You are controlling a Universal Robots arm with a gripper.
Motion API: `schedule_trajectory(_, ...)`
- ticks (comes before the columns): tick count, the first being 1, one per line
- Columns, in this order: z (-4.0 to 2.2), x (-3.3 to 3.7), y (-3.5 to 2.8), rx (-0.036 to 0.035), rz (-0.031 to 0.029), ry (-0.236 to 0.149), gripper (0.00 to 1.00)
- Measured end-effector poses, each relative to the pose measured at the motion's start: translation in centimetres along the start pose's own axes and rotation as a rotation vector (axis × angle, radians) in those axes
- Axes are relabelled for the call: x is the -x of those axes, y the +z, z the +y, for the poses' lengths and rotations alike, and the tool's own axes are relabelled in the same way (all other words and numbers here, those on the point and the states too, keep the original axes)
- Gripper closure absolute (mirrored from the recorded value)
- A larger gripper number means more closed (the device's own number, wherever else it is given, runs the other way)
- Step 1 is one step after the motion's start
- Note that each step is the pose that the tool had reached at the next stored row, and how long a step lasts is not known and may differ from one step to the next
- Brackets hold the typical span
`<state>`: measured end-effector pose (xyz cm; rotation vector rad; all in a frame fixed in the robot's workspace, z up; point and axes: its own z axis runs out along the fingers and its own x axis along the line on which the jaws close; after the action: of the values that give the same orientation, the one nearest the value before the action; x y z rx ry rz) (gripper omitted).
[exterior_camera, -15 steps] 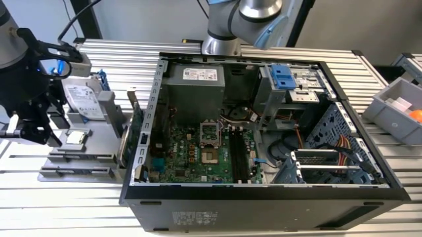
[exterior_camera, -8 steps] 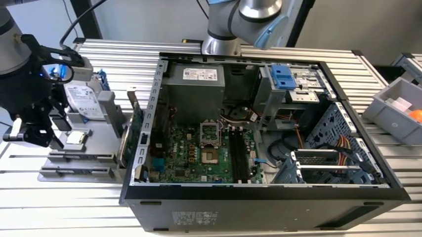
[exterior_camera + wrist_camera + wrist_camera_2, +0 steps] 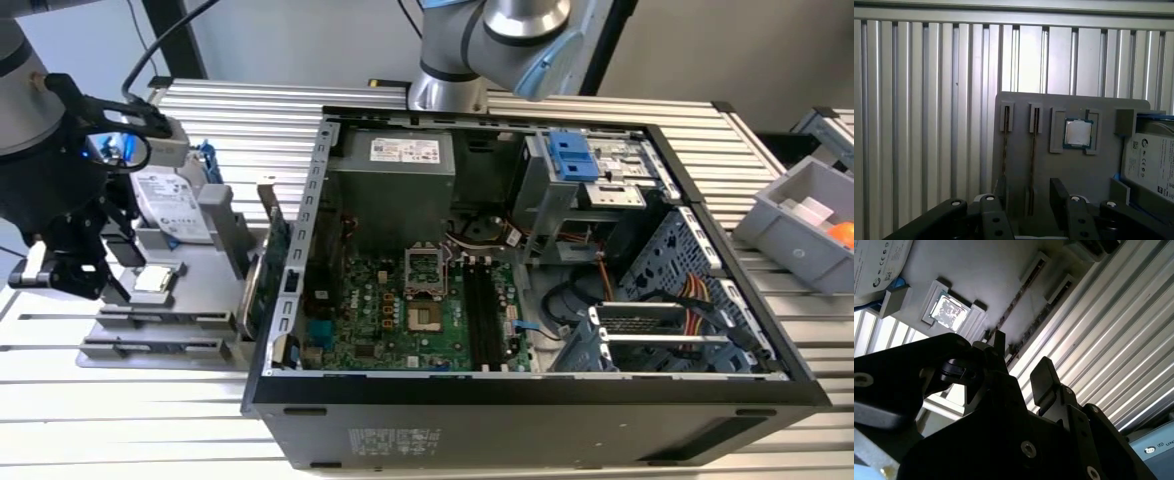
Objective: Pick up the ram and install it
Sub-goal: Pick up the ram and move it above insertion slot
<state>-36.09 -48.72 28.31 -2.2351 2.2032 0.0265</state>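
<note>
ram (image 3: 1033,150): thin dark stick, standing on edge in slot of grey holder (image 3: 1079,170); twin stick (image 3: 1005,150) parallel beside

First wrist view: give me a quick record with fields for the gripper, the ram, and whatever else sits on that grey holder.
gripper: open, low over the grey holder
fingers: both still above a ram stick, not closed on it
ram stick: on edge in its holder slot
second ram stick: on edge in the neighbouring slot
processor: flat in a square recess beside the sticks
hard drive: past the processor
surface: ribbed metal table
</note>
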Motion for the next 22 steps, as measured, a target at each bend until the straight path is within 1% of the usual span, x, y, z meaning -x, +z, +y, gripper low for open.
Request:
schedule_trajectory(5, 0.0, 0.0, 0.16, -0.0001, -0.0001, 0.0, 0.0)
schedule_trajectory(22, -0.01, -0.02, 1.13, -0.0001, 0.0003, 0.0, 0.0)
